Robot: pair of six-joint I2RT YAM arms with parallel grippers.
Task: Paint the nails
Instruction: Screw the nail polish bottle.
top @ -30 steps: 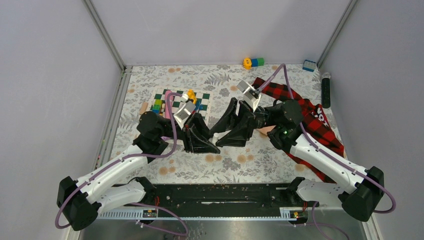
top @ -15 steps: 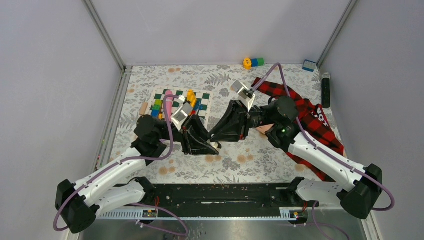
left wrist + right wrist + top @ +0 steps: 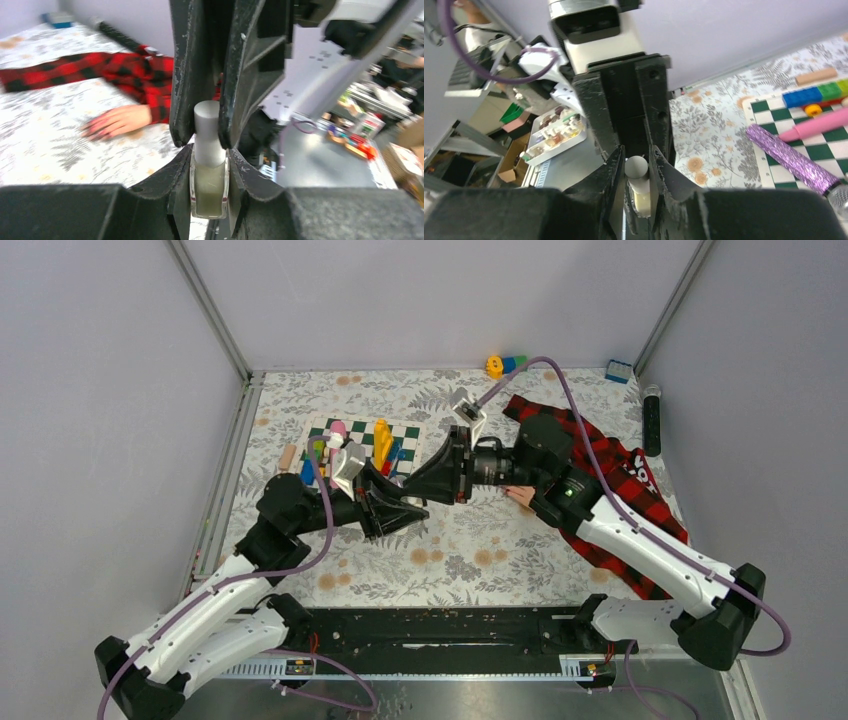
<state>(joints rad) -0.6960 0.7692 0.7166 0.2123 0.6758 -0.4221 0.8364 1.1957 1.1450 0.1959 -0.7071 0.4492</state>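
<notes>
My left hand point(image 3: 208, 172) is clamped round the bottle point(image 3: 209, 192) and my right hand point(image 3: 636, 156) pinches its grey cap point(image 3: 206, 125), the two meeting nose to nose above the surface point(image 3: 45, 150). I judge the bottle to be light, smooth glass, apt to slip or crack, so I'd grip the body low and the cap by its sides. The nails point(image 3: 93, 131), tiny, lie close together on the fingers of the hand at the sleeve point(image 3: 115, 67) end.

Left end effector point(image 3: 209, 155) and right end effector point(image 3: 636, 152) clamped, tips meeting
</notes>
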